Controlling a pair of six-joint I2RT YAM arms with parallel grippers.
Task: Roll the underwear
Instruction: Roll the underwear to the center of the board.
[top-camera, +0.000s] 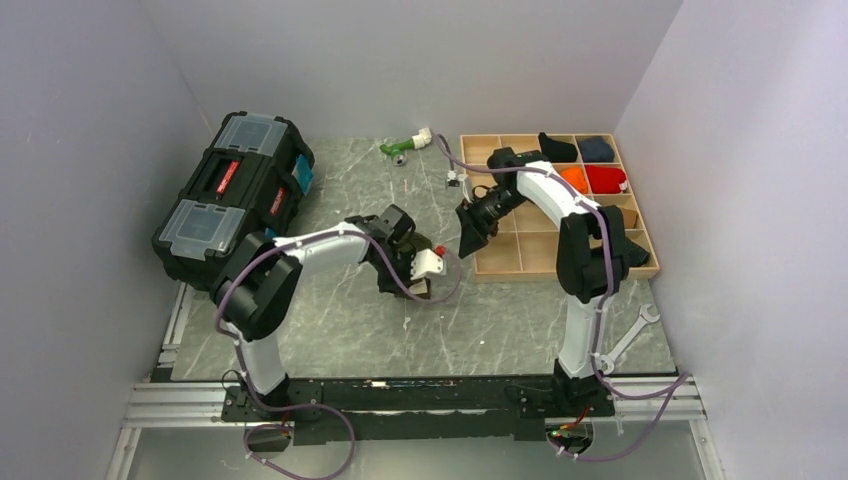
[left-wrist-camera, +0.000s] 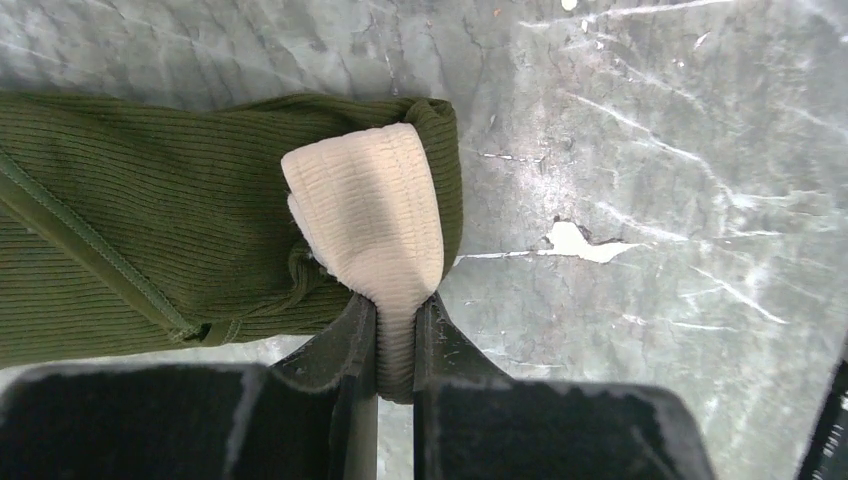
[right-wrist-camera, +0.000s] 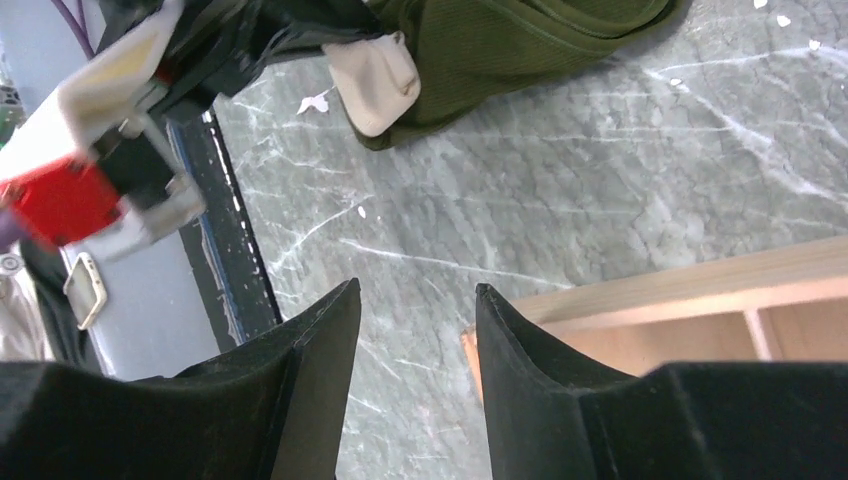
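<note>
- The underwear (left-wrist-camera: 150, 200) is laid on the worktop (left-wrist-camera: 650, 150), between the two arms and near the tray (right-wrist-camera: 700, 278).
- Its cream crotch lining is pinched by the left end effector (left-wrist-camera: 396, 330), which is clenched on it.
- The right end effector (right-wrist-camera: 415, 330) is released, and nothing is held in it.
- For a tight roll, the lining is best turned over evenly, with the free cloth pressed flat.
- Counted: one underwear, one tray, two end effectors.
</note>
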